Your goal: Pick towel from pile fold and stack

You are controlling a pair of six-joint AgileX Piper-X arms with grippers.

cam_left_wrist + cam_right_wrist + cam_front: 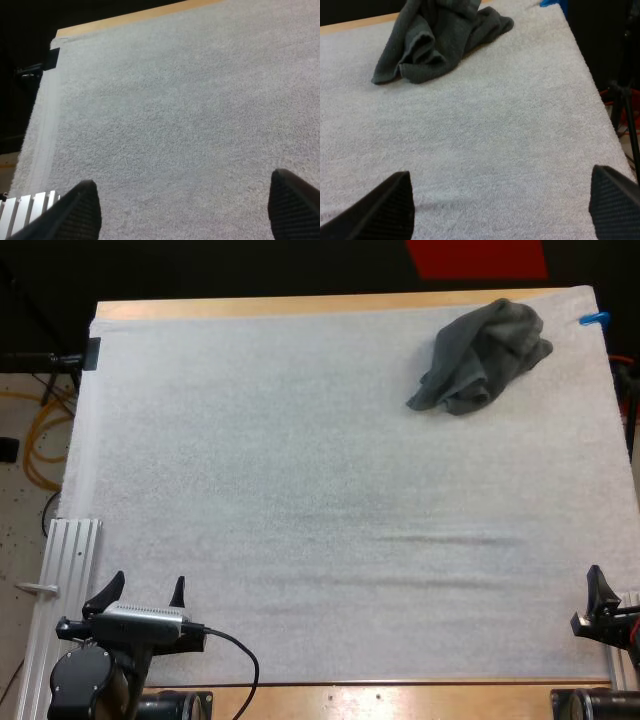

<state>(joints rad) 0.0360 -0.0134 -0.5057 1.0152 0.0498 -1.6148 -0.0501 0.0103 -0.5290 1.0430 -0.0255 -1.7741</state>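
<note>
Our left gripper is over the near left corner of the mat, fingers well apart and holding nothing. Our right gripper sits at the mat's near right edge, likewise spread wide around nothing. The crumpled towel lies at the far right corner, well apart from both.

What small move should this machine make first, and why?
Probably reach the right pincer forward toward the crumpled towel. That pincer stands open and empty at the near edge of the white mat, while the towel lies untouched at the mat's far right corner, on that arm's side.
</note>
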